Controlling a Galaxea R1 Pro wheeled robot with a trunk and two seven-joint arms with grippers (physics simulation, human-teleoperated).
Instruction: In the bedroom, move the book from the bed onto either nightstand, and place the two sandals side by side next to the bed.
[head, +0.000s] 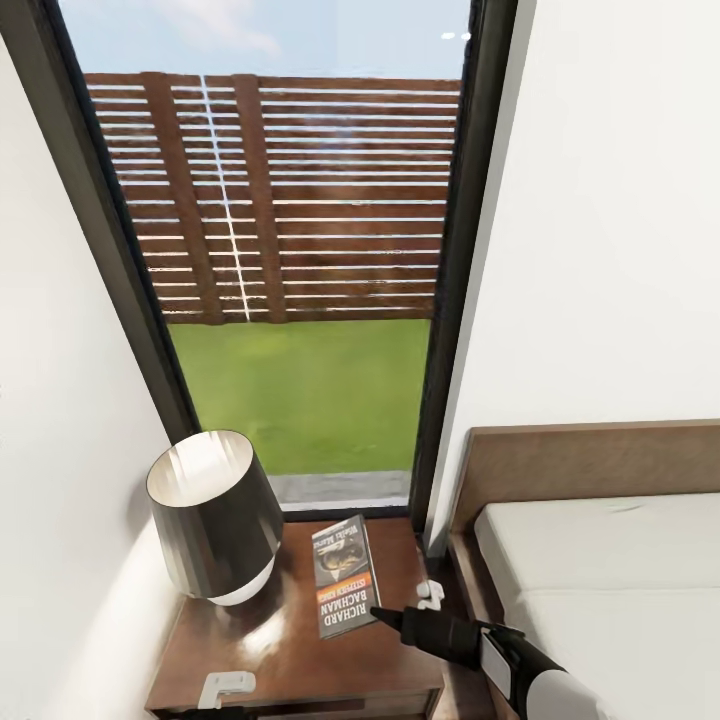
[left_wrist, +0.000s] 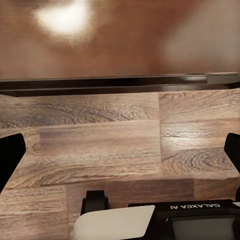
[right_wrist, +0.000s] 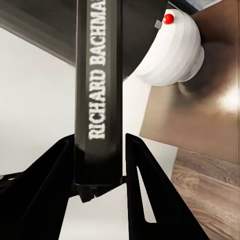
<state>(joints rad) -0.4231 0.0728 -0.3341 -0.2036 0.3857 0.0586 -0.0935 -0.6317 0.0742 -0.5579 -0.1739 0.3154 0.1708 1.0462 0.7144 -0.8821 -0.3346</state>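
Above the dark-wood nightstand (head: 290, 650) hangs the book (head: 344, 577), right hand (head: 392, 617) clamped on its spine, beside a grey-shaded lamp (head: 213, 515); left hand's (left_wrist: 120, 150) fingers apart.

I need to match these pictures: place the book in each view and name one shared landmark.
Head view: the book low at centre, over the nightstand, right gripper at its edge.
Left wrist view: not in it.
Right wrist view: its spine between the black fingers.
Shared landmark: the lamp, white base.
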